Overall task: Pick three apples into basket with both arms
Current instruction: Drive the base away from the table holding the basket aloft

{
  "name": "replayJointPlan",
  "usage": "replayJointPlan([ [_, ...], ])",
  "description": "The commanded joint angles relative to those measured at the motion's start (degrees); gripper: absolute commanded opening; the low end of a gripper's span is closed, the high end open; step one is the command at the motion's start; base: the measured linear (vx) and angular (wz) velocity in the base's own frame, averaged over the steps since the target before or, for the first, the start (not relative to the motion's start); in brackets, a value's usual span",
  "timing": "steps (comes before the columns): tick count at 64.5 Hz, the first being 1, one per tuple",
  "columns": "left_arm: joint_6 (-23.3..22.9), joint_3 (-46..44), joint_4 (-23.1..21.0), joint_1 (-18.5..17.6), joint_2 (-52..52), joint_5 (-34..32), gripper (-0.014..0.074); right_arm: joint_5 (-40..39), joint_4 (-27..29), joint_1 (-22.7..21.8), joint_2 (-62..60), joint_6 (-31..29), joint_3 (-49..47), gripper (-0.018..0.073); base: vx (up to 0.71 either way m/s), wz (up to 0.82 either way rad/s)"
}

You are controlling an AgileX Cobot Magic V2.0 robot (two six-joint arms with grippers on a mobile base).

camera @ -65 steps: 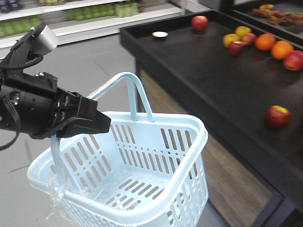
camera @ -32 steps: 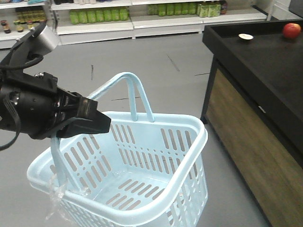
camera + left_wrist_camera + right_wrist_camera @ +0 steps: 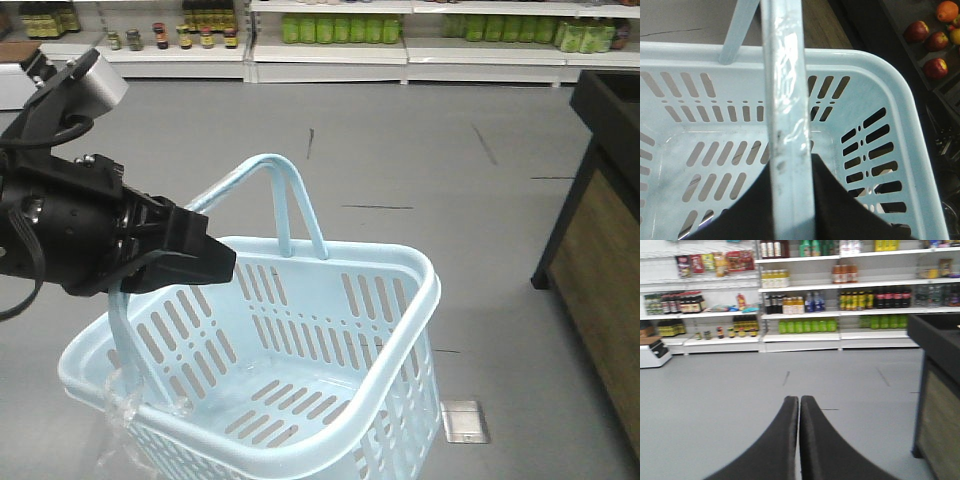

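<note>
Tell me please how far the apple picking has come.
Done: the left end effector grips the basket by one handle. In hand: nothing more; the right end effector is shut and empty. Left: all three apples; the basket holds none, and red apples lie outside it, beyond its corner.

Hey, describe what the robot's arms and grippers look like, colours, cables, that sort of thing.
The left arm is bulky and black, with a boxy silver-grey part near the wrist and black cables looping off it. The left gripper ends in dark, wedge-shaped tips. The right gripper has two dark fingers tapering to slim tips. No markings show.
</note>
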Motion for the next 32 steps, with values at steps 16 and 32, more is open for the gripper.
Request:
replayJointPlan([
  [16, 0.0, -1.7, -3.2, -0.2, -1.4, -3.5, -0.0008, -4.1, -0.5, -0.5, -0.6, -0.3, 0.8, -0.0004, 0.03, 0.50],
  [32, 0.0, -1.7, -3.2, -0.2, -1.4, -3.5, -0.0008, -4.1, -0.5, -0.5, -0.6, -0.3, 0.8, -0.0004, 0.09, 0.44],
])
